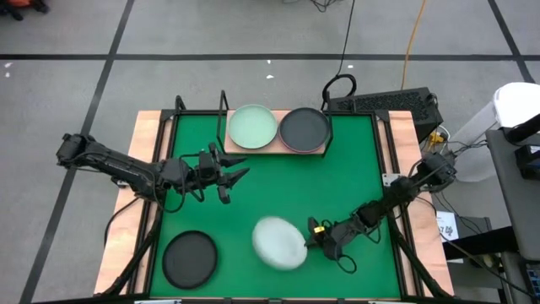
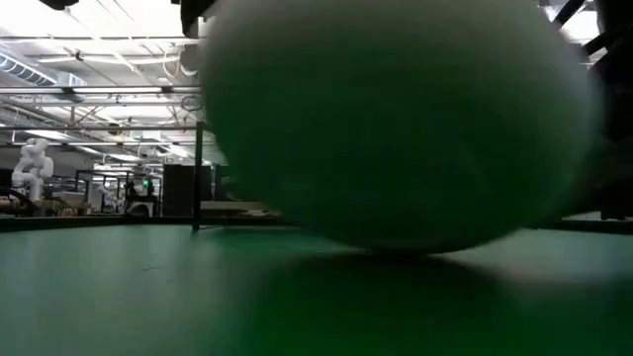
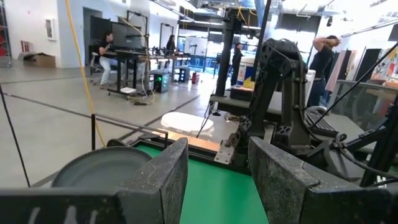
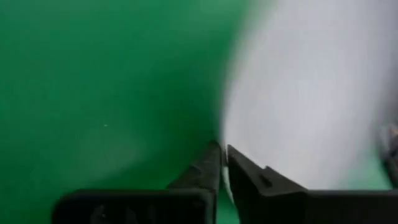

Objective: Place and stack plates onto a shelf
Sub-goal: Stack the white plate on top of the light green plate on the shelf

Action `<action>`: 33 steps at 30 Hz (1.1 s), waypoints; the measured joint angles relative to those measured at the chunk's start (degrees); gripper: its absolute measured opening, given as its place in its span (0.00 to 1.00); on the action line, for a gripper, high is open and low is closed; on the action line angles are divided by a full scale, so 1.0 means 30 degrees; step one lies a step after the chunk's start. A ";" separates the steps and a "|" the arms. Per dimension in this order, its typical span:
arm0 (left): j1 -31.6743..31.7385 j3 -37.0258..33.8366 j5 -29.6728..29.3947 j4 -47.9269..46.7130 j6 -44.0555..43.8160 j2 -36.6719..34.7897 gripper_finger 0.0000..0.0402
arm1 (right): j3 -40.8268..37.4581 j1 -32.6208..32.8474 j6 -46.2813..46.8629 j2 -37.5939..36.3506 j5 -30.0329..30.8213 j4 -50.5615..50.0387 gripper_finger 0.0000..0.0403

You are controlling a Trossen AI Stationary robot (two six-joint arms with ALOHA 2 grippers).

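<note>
A white plate [image 1: 279, 242] lies near the front middle of the green mat [image 1: 354, 169]. It fills the low view [image 2: 396, 129]. My right gripper [image 1: 313, 233] is shut on its right edge. A black plate [image 1: 190, 258] lies flat on the mat at the near left. The wooden shelf [image 1: 274, 145] at the far edge bears a pale green plate [image 1: 251, 127] and a dark plate [image 1: 305, 129] side by side. My left gripper [image 1: 233, 176] hovers open over the mat, left of centre, nothing between its fingers [image 3: 166, 177]. My right gripper pinches the white plate's rim [image 4: 225, 134] between its two fingers, on the plate's right side. The fingers come from the table's right, slanting down. The plate stands tilted, its lowest part on the mat [image 2: 396, 249].
The shelf's thin black rods [image 1: 223, 110] rise at its left end. A keyboard and cables [image 1: 380, 103] lie beyond the table's far right corner. The right arm's base post [image 3: 280, 93] stands at the right edge. People show in the room beyond.
</note>
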 joint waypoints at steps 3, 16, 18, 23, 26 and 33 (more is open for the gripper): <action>0.0000 0.0000 -0.0004 0.0013 0.0007 0.0000 0.43 | -0.0015 -0.0034 -0.0897 -0.0419 0.1157 0.0134 0.01; 0.0000 0.0076 -0.0018 0.2787 0.0371 -0.0021 0.43 | 0.1761 -0.4877 -0.4724 -0.4546 0.5026 -0.0787 0.00; -0.0033 0.0214 0.0084 0.4556 0.1396 -0.0085 0.43 | 0.2857 -0.6638 -0.4938 -0.4591 0.5062 -0.2183 0.00; -0.0131 0.0284 0.1071 0.5494 0.2586 -0.0397 0.43 | 0.5044 -0.9409 -0.4503 -0.4543 0.2087 -0.6023 0.00; -0.0271 0.0284 0.1089 0.4680 0.2577 -0.0466 0.43 | 0.5231 -0.9592 -0.2991 -0.4522 0.1021 -0.6691 0.00; -0.0328 0.0270 0.0702 0.2903 0.2569 -0.0460 0.43 | 0.5236 -0.8284 -0.2013 -0.4172 0.0284 -0.7398 0.02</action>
